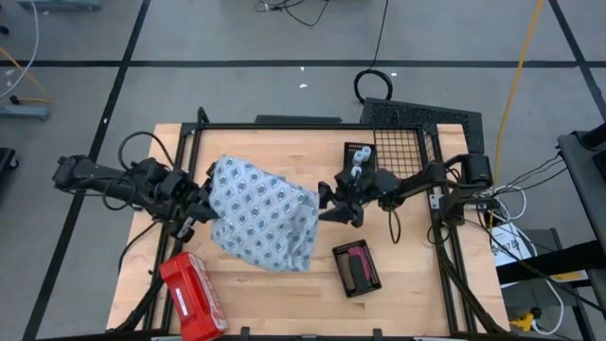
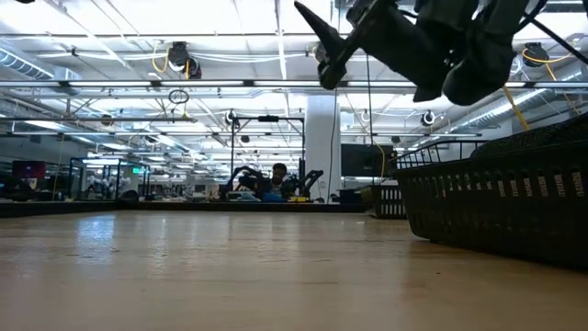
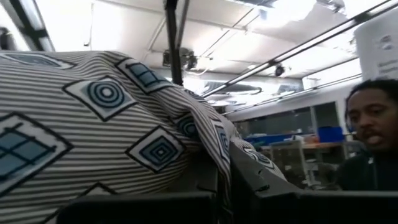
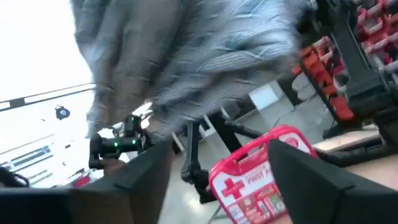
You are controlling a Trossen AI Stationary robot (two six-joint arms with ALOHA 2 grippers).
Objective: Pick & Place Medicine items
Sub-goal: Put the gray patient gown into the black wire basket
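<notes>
The blue-white patterned cloth bulges over the table's middle, with my left gripper shut on its left edge. My right gripper stands open just off the cloth's right edge; in the right wrist view nothing lies between its fingers, and the cloth shows blurred beyond them. A pink-red tube and a dark tube lie in a small black tray near the front. Small white bottles stand in a black holder at the back. My left gripper pinches a fold of the cloth's left edge between its two fingers, coming from the table's left and slanting upward. The cloth swells up and away ahead of the fingers. Whether its lower part lies on the table does not show.
A red first-aid case lies at the front left and also shows in the right wrist view. A black wire basket stands at the back right; the small black tray's wall fills the low view's right. A person is beyond the table.
</notes>
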